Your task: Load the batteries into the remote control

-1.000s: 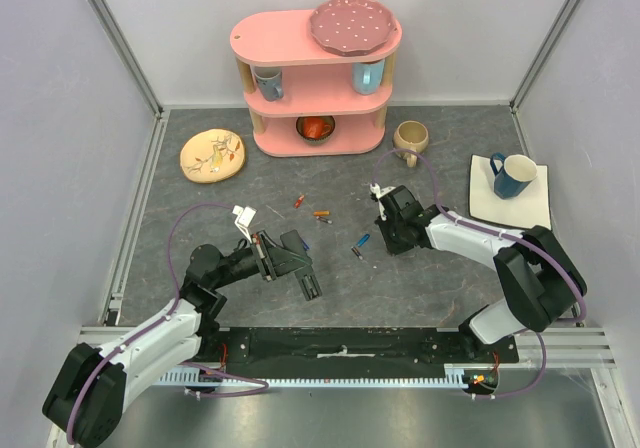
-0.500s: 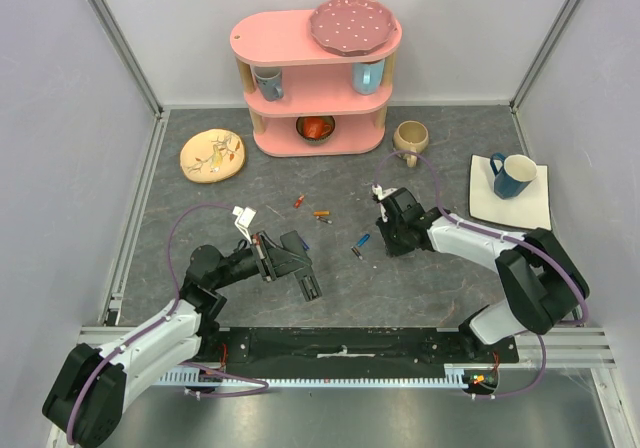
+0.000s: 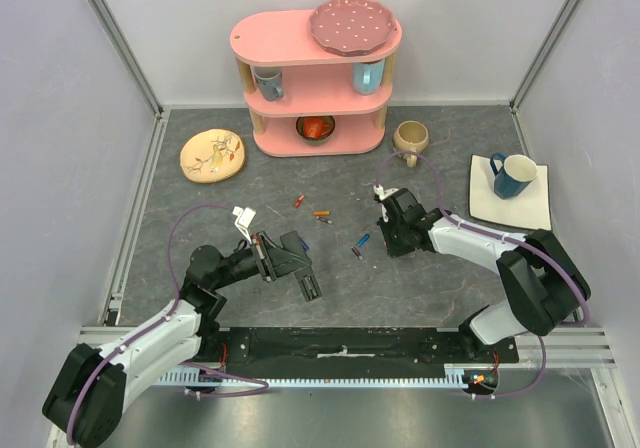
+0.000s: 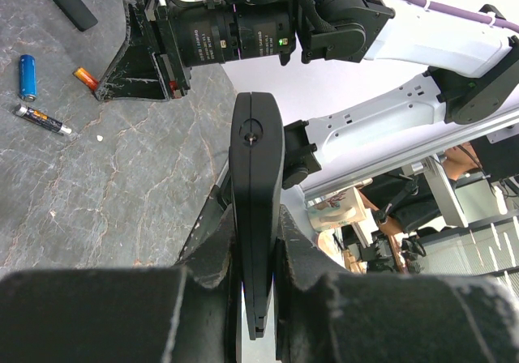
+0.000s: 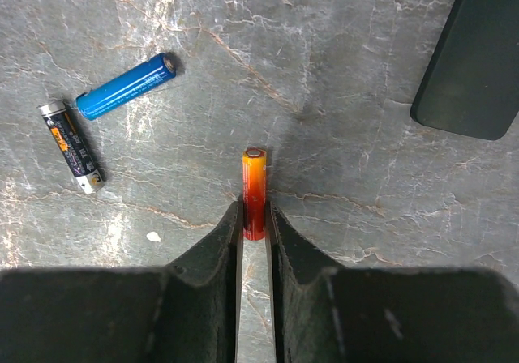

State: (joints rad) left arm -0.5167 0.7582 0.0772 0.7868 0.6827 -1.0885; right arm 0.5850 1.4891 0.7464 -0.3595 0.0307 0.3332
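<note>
- Toward the near edge of the worktop, left of centre, the left end effector (image 4: 258, 258) was clamped on the remote (image 4: 256, 160), gripping it edge-on, with its free end pointing at the near edge.
- Right of centre, the right end effector (image 5: 255, 227) pinched one end of an orange battery (image 5: 254, 177).
- Just left of that, a blue battery (image 5: 126, 86) and a black battery (image 5: 71, 147) lay on the worktop, almost meeting at one end.
- More batteries (image 3: 320, 213) lay scattered nearer the far edge, in front of a pink shelf (image 3: 315, 88).
</note>
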